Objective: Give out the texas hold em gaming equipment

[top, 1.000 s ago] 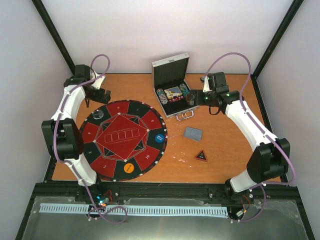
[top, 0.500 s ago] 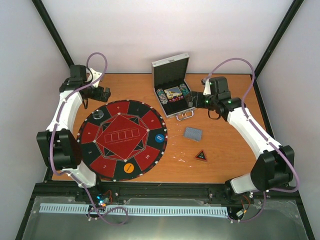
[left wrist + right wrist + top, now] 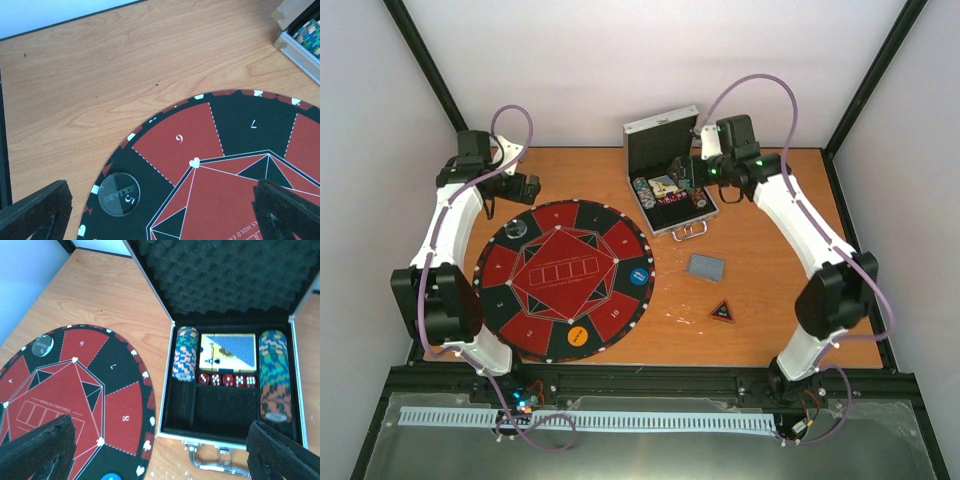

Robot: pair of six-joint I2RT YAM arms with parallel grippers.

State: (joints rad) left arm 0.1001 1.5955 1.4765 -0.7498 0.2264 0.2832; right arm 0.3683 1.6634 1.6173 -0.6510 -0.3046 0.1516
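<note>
The poker chips (image 3: 184,360) lie in two rows on their edges inside the open aluminium case (image 3: 660,135), one row at 9 o'clock and one at 3 o'clock of the card box (image 3: 227,351), with red dice (image 3: 227,380) just below it. In the top view the case stands at 12 o'clock on the table (image 3: 780,260) and the round mat (image 3: 565,270) at 8 o'clock. Some playing cards (image 3: 706,267) and the triangle marker (image 3: 722,312) lie on the wood at 4 o'clock.

The right gripper (image 3: 688,170) hovers over the case with its fingers spread and empty. The left gripper (image 3: 160,210), also spread and empty, hangs over the 11 o'clock rim of the mat, near the clear disc (image 3: 119,194).

We judge the chips to be stiff, smooth and rather heavy together. A row will probably fall apart unless we press it on both end faces.
</note>
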